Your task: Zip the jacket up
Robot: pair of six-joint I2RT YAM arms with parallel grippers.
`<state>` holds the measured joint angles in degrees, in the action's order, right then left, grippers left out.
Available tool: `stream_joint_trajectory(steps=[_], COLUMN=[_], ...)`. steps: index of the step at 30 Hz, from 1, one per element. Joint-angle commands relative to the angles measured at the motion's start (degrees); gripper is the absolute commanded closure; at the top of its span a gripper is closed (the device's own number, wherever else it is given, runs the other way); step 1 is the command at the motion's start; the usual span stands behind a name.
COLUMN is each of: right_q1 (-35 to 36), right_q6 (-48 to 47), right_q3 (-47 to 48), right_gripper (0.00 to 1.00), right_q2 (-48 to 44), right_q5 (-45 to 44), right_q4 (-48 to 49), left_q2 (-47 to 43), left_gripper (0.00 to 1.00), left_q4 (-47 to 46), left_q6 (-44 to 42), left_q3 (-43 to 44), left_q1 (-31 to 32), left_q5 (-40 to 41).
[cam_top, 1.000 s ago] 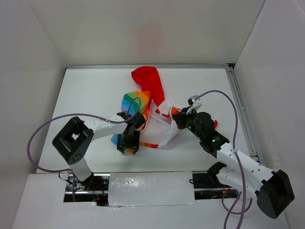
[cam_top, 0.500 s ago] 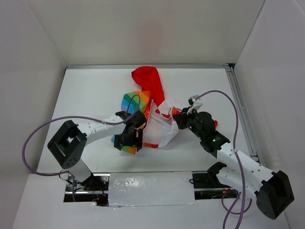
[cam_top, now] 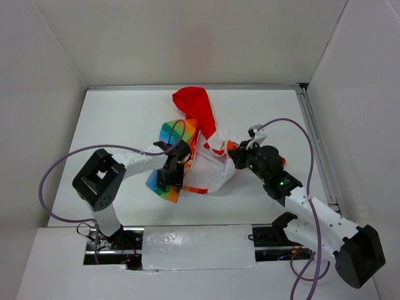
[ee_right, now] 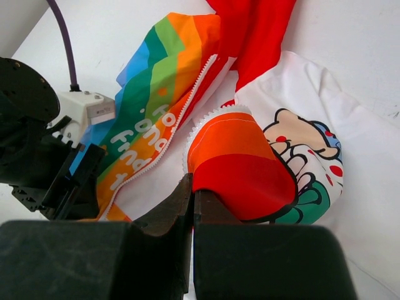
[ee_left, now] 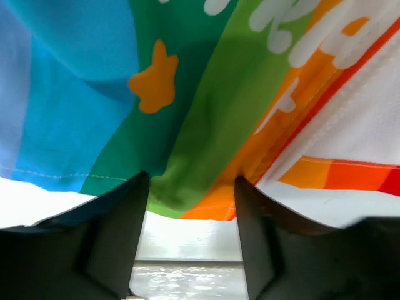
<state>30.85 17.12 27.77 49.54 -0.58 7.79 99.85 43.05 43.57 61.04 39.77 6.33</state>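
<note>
The jacket (cam_top: 211, 172) lies unzipped mid-table, red hood (cam_top: 194, 103) toward the back, rainbow panel (cam_top: 175, 131) on the left. My left gripper (cam_top: 169, 182) is at that panel's near hem. In the left wrist view its jaws (ee_left: 190, 219) stand open, the green-orange hem (ee_left: 187, 194) hanging at the fingertips. My right gripper (cam_top: 232, 152) is shut on a red-orange fold of the jacket (ee_right: 240, 169) at the right front edge. White zipper teeth (ee_right: 181, 128) run open along the rainbow panel. The bear print (ee_right: 300, 144) shows beside the fold.
White walls close the table in on three sides. A metal rail (cam_top: 315, 144) runs along the right edge. Purple cables (cam_top: 65, 164) loop over both arms. A foil-covered strip (cam_top: 197, 247) lies between the arm bases at the near edge.
The left arm shifted slightly and its jaws now sit over the rainbow hem, whose near corner shows more. The right arm and its grip have not moved.
</note>
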Motion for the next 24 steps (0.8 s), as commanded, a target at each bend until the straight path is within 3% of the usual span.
stream_joint_trajectory(steps=[1, 3, 6, 8, 19, 24], right_q1=[-0.6, -1.1, -1.4, -1.4, -1.4, -1.4], right_q6=[0.5, 0.7, 0.8, 0.9, 1.4, 1.3], right_q3=[2.8, 2.8, 3.0, 3.1, 4.0, 4.0], right_gripper=[1.00, 1.00, 1.00, 1.00, 1.00, 1.00], right_q2=[-0.3, -0.1, 0.6, 1.1, 3.2, 3.1], right_q5=[0.1, 0.1, 0.2, 1.6, 2.9, 3.4], right_q4=[-0.3, -0.1, 0.0, 0.2, 0.0, 0.1], left_q2=[2.7, 3.4, 3.5, 3.2, -5.0, -10.6], left_gripper=[0.37, 0.35, 0.20, 0.15, 0.12, 0.01], left_q4=[-1.5, -1.2, 0.7, 2.6, 1.2, 0.3], left_q6=[-1.3, -1.1, 0.9, 2.7, 3.4, 3.4], left_q3=[-1.1, -1.4, -1.8, -1.9, -4.9, -6.4], left_q1=[0.2, 1.4, 2.7, 2.9, 3.0, 3.1], left_q5=[-2.0, -2.2, -1.5, -0.9, -3.4, -4.1])
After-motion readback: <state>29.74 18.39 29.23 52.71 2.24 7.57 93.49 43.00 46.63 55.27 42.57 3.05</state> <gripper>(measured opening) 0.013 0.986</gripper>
